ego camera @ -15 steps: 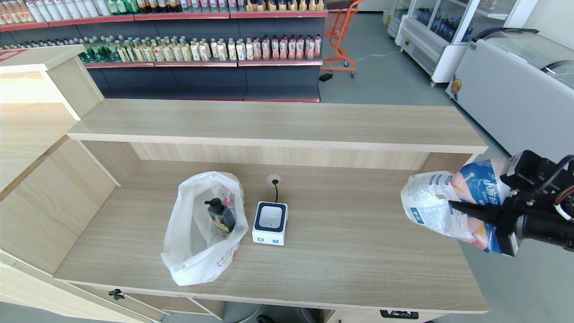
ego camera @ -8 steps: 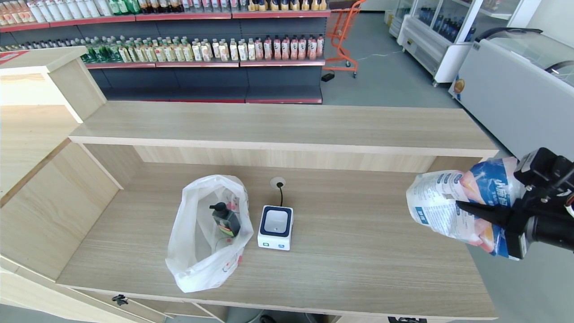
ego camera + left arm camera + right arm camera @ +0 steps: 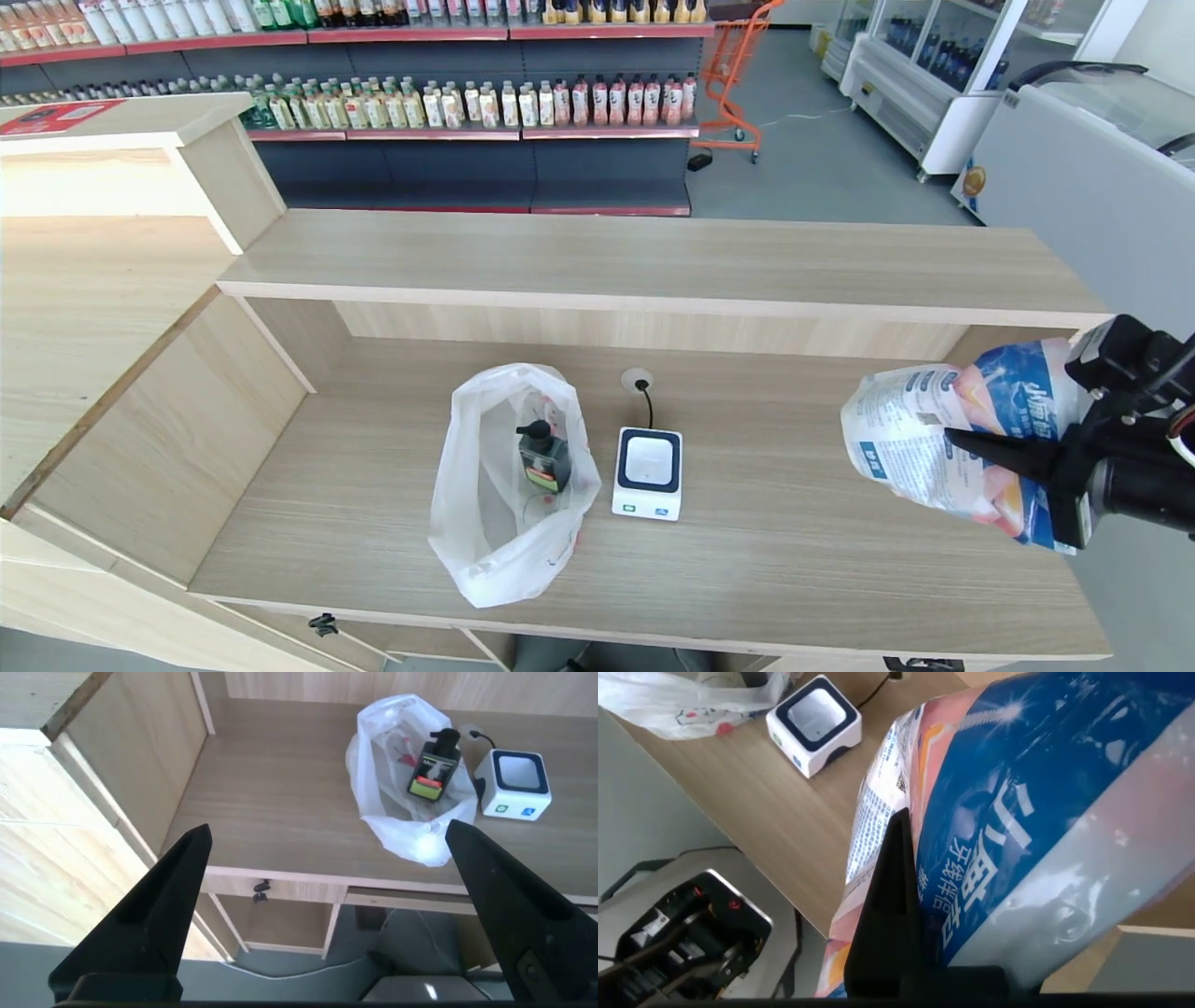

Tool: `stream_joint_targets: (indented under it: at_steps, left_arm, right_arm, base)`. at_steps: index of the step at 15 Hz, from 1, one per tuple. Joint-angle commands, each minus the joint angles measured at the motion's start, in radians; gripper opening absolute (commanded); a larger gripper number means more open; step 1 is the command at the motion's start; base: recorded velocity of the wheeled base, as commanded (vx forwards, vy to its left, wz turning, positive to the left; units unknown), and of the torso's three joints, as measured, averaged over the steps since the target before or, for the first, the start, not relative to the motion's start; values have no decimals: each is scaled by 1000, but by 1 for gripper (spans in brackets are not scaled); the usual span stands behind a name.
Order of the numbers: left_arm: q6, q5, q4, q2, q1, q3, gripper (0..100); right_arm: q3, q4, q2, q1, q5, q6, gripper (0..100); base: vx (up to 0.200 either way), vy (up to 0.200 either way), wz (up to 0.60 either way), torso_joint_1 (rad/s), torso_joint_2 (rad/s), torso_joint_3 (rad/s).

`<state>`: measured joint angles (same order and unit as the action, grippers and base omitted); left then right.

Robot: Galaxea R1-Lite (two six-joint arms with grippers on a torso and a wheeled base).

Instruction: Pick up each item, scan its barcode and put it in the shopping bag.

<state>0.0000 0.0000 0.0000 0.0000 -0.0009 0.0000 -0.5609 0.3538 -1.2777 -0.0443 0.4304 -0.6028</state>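
Observation:
My right gripper [image 3: 963, 425] is shut on a large blue, white and pink packet [image 3: 943, 434], held in the air over the right end of the wooden counter [image 3: 794, 541]. In the right wrist view a dark finger [image 3: 895, 891] presses the packet [image 3: 1046, 812]. A white shopping bag [image 3: 504, 509] lies open on the counter, with a dark pump bottle [image 3: 543, 457] inside. Just right of it sits the white barcode scanner [image 3: 648, 472]. My left gripper [image 3: 332, 891] is open, off the counter's front edge, well apart from the bag [image 3: 402, 812], bottle [image 3: 433, 765] and scanner [image 3: 517, 784].
A raised ledge [image 3: 653, 257] runs along the counter's back and a side wall [image 3: 168, 439] closes its left. The scanner's cable goes into a hole [image 3: 637, 379]. Shelves of bottles [image 3: 467, 103], an orange cart [image 3: 733, 65] and freezers [image 3: 1074, 177] stand beyond.
The whole head view has shifted, so the camera moved. The packet in my right gripper still hangs over the counter's right end, now closer to the scanner.

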Motion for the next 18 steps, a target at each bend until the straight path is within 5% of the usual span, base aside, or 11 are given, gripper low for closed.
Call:
stream_joint_targets:
  at_steps: [1, 4, 7, 12, 18]
  left_arm:
    - [0, 0, 0, 0, 1, 0, 100]
    - [2, 0, 0, 0, 1, 0, 100]
    - [5, 0, 0, 0, 1, 0, 100]
    - [5, 0, 0, 0, 1, 0, 100]
    - [3, 0, 0, 0, 1, 0, 100]
  right_arm:
    - [-1, 1, -15, 0, 1, 3, 0]
    - [-4, 1, -17, 0, -4, 6, 0]
    - [-4, -1, -25, 11, -4, 6, 0]
    - [13, -3, -40, 20, -2, 28, 0]
    - [-16, 2, -255, -16, 4, 5, 0]
  base:
    - [0, 200, 0, 2, 2, 2]
    - [0, 200, 0, 2, 2, 4]
    - [0, 0, 0, 0, 0, 0]
    - [200, 0, 0, -5, -1, 5]
    - [0, 0, 0, 0, 0, 0]
